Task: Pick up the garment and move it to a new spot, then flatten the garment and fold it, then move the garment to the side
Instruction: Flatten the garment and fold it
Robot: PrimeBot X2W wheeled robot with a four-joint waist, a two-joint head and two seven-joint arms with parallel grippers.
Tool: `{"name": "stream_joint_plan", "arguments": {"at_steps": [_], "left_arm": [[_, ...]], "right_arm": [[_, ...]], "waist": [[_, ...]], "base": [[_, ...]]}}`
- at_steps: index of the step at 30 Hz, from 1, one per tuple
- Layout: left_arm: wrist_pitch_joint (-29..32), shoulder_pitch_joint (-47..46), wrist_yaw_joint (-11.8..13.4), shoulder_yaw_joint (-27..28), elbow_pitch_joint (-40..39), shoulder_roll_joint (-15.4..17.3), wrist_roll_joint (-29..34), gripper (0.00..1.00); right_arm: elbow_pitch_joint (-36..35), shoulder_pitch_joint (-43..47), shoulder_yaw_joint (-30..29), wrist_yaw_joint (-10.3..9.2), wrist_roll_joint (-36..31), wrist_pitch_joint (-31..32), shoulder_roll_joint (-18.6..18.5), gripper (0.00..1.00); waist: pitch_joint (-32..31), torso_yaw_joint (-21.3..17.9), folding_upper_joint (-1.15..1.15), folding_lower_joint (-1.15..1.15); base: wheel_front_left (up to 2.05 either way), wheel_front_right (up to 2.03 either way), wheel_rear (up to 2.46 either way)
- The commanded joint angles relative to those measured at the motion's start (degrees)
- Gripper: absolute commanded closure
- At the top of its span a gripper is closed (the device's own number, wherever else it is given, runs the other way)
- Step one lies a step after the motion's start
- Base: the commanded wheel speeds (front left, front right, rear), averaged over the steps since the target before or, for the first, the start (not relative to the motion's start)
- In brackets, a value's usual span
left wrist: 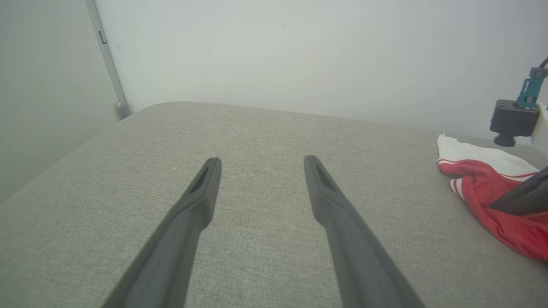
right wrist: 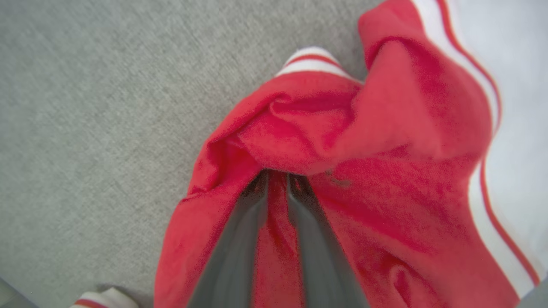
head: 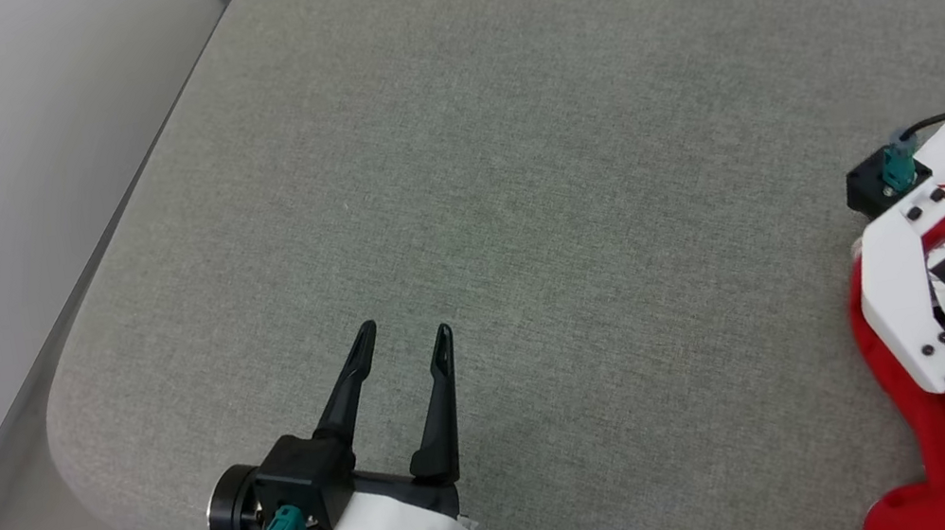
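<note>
R pincer (right wrist: 278,176) nips garment (right wrist: 385,128) fold: clear in R wrist view.

The cushion (head: 511,153) is grey-green woven cloth, matt and slightly rough, with the weave plain to see. The shirt (right wrist: 385,141) is soft red knit, matt and a little fuzzy, with smoother white cloth at the sleeve and ribbed striped trim. The fingers (left wrist: 340,222) of my left claw (head: 404,329) look like dark, smooth, matt plastic. My wrist shell (head: 401,526) is white plastic with a slight sheen. The wall (left wrist: 299,51) is pale, smooth and matt.
</note>
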Motion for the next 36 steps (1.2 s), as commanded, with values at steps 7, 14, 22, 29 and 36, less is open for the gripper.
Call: {"name": "stream_joint_plan", "arguments": {"at_steps": [7, 14, 22, 29, 36], "left_arm": [[-0.15, 1.09, -1.17, 2.03, 1.02, -0.38, 1.89, 0.00], [-0.15, 2.31, -1.92, 3.63, 1.23, -0.24, 3.26, 0.00], [-0.14, 4.31, -2.43, 4.90, 0.87, -0.36, 4.02, 0.00], [-0.15, 5.54, -2.41, 6.21, 0.48, -0.50, 4.45, 0.00], [-0.15, 3.93, -2.96, 6.49, 1.24, -0.36, 4.94, 0.00]], "right_arm": [[0.36, -5.48, -0.62, -0.04, 2.10, -10.71, 4.98, 1.00], [4.51, -8.89, -8.03, -0.04, -4.47, -22.44, 8.27, 1.00], [7.46, -0.57, -21.54, -0.04, -13.99, -26.54, 8.48, 1.00], [4.89, 13.38, -34.51, -0.04, -13.42, -26.57, 11.07, 1.00], [5.01, 20.00, -38.62, -0.04, -14.56, -28.82, 12.47, 1.00]], "waist": [[-3.63, -2.66, 0.00, 0.00], [-7.35, -5.67, 0.00, 0.00], [-9.39, -6.91, 0.00, 0.00], [-8.96, -9.43, 0.00, 0.00], [-8.24, -13.36, 0.00, 0.00]], "base": [[0.00, 0.00, 0.00], [0.00, 0.00, 0.00], [0.00, 0.00, 0.00], [0.00, 0.00, 0.00], [0.00, 0.00, 0.00]]}}
